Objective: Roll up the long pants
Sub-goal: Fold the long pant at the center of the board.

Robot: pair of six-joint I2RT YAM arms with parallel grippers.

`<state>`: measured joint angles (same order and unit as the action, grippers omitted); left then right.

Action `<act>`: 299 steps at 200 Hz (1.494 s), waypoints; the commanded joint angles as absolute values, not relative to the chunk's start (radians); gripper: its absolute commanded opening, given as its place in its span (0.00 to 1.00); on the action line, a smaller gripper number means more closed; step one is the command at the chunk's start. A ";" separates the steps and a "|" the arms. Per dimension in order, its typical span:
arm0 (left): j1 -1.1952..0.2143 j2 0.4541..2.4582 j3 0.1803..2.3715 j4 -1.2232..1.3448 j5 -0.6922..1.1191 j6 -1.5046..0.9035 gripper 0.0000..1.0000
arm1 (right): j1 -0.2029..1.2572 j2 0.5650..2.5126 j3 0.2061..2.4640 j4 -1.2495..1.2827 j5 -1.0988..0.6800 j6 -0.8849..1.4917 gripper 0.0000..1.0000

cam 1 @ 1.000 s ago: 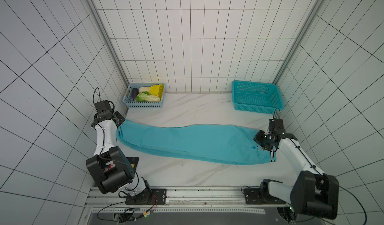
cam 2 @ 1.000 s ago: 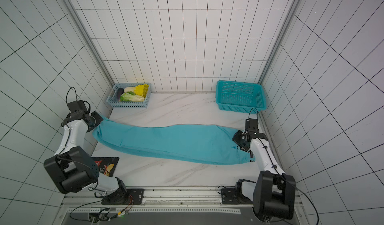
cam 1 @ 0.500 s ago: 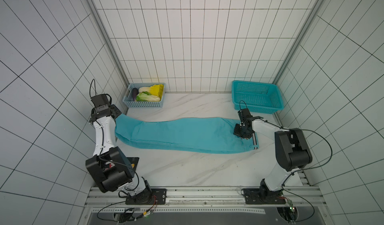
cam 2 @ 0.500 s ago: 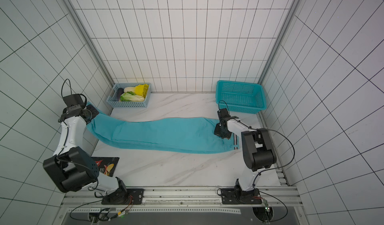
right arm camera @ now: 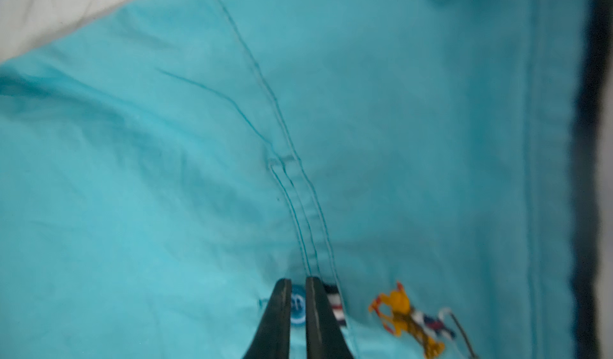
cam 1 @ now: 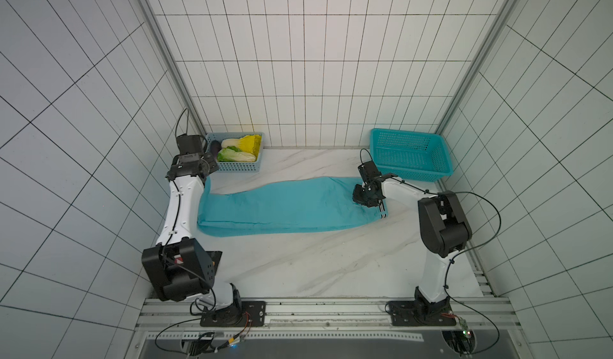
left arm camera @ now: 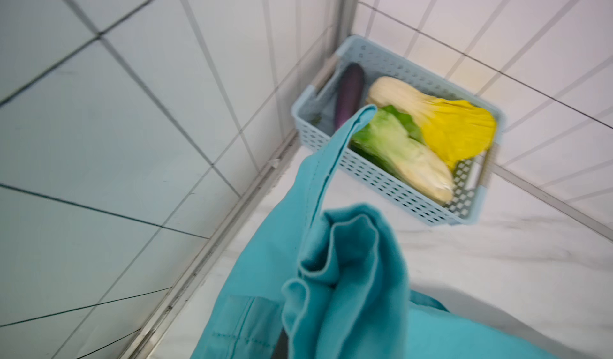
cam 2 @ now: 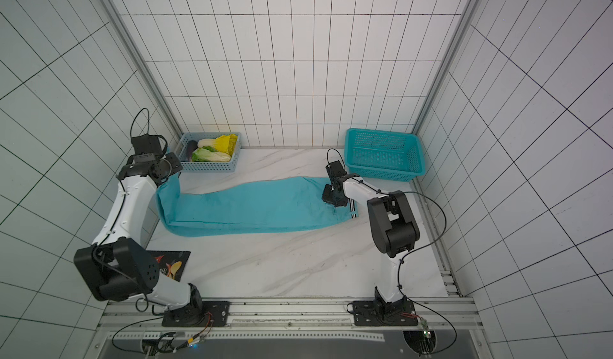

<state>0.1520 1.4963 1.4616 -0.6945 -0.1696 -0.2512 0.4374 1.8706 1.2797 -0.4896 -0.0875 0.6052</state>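
Left hand (cam 1: 208, 171) clenched on the leg end of the pants (cam 1: 282, 204), lifted, likely for folding over. Right hand (right arm camera: 298, 284) slightly parted above the waist, gripping nothing; the waist lies flat on the surface (cam 1: 315, 258).

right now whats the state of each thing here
long pants: unrolled, flat on the table, one end lifted
left gripper: shut on the long pants' end
right gripper: jaws barely parted over the waist, gripping nothing
teal basket: empty
pale blue basket: holds two cabbages and an eggplant
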 commanded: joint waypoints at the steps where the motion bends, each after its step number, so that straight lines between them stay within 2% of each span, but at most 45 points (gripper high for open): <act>1: -0.002 1.462 1.517 -0.689 -0.223 -0.280 0.00 | 0.367 1.724 1.213 -0.522 -0.159 0.609 0.28; 40: -0.392 1.610 1.668 -0.692 -0.308 -0.350 0.00 | 0.127 1.477 1.175 -0.584 -0.203 0.554 0.34; 89: -0.731 2.044 2.091 -0.718 -0.376 -0.418 0.00 | -0.144 1.347 1.234 -0.672 -0.260 0.495 0.35; 126: -0.823 2.377 2.457 -0.762 -0.386 -0.452 0.00 | -0.253 1.303 1.232 -0.686 -0.335 0.479 0.35; 160: -0.848 2.433 2.452 -0.660 -0.269 -0.535 0.00 | -0.274 1.287 1.224 -0.695 -0.335 0.475 0.35; 176: -0.876 2.448 2.476 -0.643 -0.269 -0.520 0.00 | -0.275 1.296 1.220 -0.682 -0.337 0.483 0.36; 181: -0.883 2.446 2.473 -0.627 -0.260 -0.503 0.07 | -0.275 1.299 1.220 -0.680 -0.340 0.485 0.36; 187: -0.891 2.447 2.473 -0.615 -0.250 -0.485 0.35 | -0.275 1.301 1.221 -0.679 -0.345 0.485 0.36; 190: -0.891 2.449 2.473 -0.613 -0.243 -0.481 0.81 | -0.275 1.301 1.222 -0.680 -0.346 0.485 0.36; 192: -0.894 2.449 2.473 -0.610 -0.233 -0.475 0.93 | -0.275 1.301 1.221 -0.680 -0.348 0.486 0.36; 194: -0.895 2.450 2.474 -0.607 -0.217 -0.469 0.96 | -0.275 1.302 1.222 -0.680 -0.348 0.486 0.37; 225: -0.900 2.393 2.475 -0.625 -0.054 -0.448 0.97 | -0.275 1.297 1.221 -0.666 -0.353 0.495 0.37; 255: -0.900 2.141 2.367 -0.670 -0.060 -0.336 0.98 | -0.270 1.315 1.232 -0.663 -0.412 0.490 0.40; 270: -0.892 1.955 2.212 -0.669 -0.135 -0.286 0.98 | -0.227 1.327 1.234 -0.654 -0.450 0.480 0.42; 280: -0.876 1.821 2.050 -0.639 -0.201 -0.264 0.98 | -0.161 1.333 1.232 -0.646 -0.466 0.452 0.48; 290: -0.830 1.681 1.864 -0.597 -0.210 -0.259 0.98 | -0.070 1.342 1.226 -0.646 -0.477 0.420 0.55; 299: -0.775 1.562 1.702 -0.552 -0.175 -0.250 0.98 | 0.000 1.356 1.203 -0.637 -0.484 0.439 0.57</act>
